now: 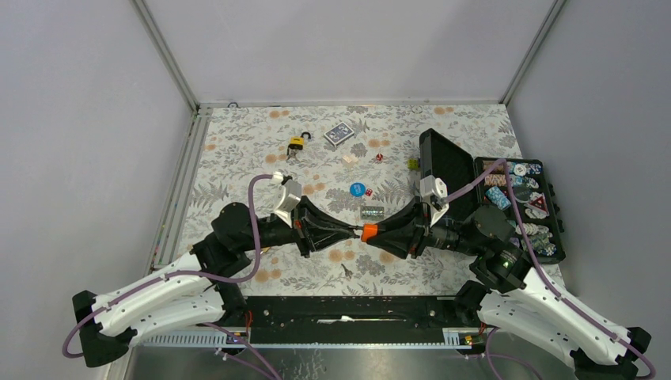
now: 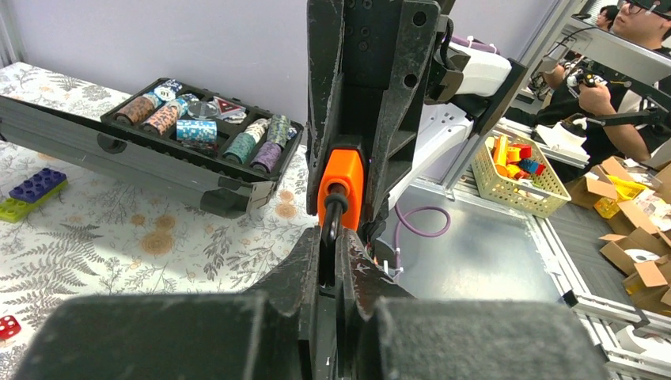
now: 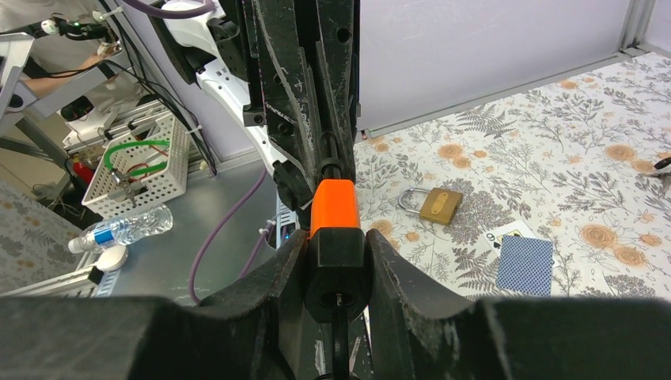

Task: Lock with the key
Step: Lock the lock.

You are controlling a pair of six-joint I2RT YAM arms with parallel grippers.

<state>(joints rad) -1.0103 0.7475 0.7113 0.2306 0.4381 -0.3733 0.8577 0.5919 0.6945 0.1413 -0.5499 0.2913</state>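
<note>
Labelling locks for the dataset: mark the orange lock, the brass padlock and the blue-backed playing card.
orange lock [image 3: 334, 207], right wrist view, on its orange face.
brass padlock [image 3: 441, 204], right wrist view, on its brass body.
blue-backed playing card [image 3: 526, 266], right wrist view, middle of its back.

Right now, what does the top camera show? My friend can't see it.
The left gripper and right gripper meet tip to tip over a flowery table, the right one clamped on a small orange piece and the left one on a thin dark piece. A brass padlock lies farther back, and an open case of chips sits on the right.
</note>
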